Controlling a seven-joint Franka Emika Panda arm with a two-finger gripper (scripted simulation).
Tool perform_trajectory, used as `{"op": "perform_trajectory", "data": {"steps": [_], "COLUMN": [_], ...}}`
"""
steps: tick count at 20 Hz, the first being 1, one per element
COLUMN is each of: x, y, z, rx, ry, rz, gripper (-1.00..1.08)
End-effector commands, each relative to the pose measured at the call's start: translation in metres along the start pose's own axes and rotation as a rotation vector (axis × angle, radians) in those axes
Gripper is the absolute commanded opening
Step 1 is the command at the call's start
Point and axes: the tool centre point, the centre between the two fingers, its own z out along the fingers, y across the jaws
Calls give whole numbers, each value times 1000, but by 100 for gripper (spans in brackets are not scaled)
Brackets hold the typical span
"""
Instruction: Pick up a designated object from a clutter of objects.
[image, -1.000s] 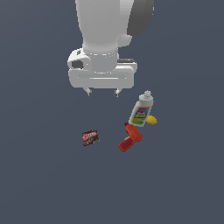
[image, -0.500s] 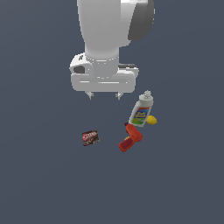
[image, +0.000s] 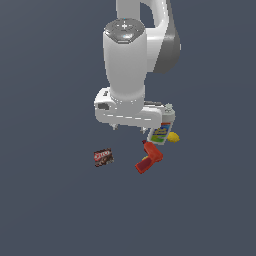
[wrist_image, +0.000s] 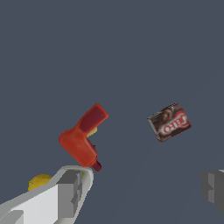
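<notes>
1. Red drill-shaped tool (image: 149, 159) lies on the tabletop (image: 50, 210), its nose touching the white bottle (image: 162, 129), the dark red-brown box (image: 103, 157) well apart toward the exterior view's left.
2. End effector (wrist_image: 142, 188) hangs above the clutter, spread wide and empty, off to one side of the drill.
3. Centring over the drill's body, turning the fingers across its narrow width and descending clear of the bottle looks like the safest approach.
4. Arm housing hides part of the bottle; the yellow lemon-like item (image: 173, 137) is mostly covered, and the fingertips are cut off in the wrist view.
</notes>
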Motion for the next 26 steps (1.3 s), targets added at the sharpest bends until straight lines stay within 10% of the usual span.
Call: {"op": "perform_trajectory", "data": {"steps": [1,14,26], "x": [6,16,12], "y": [-12,-67,-81], "z": [25,157,201], "rx": [15,71,80], "ry": [-7,-51,-67], "rz": [56,369,477], "gripper": [108,108,108]}}
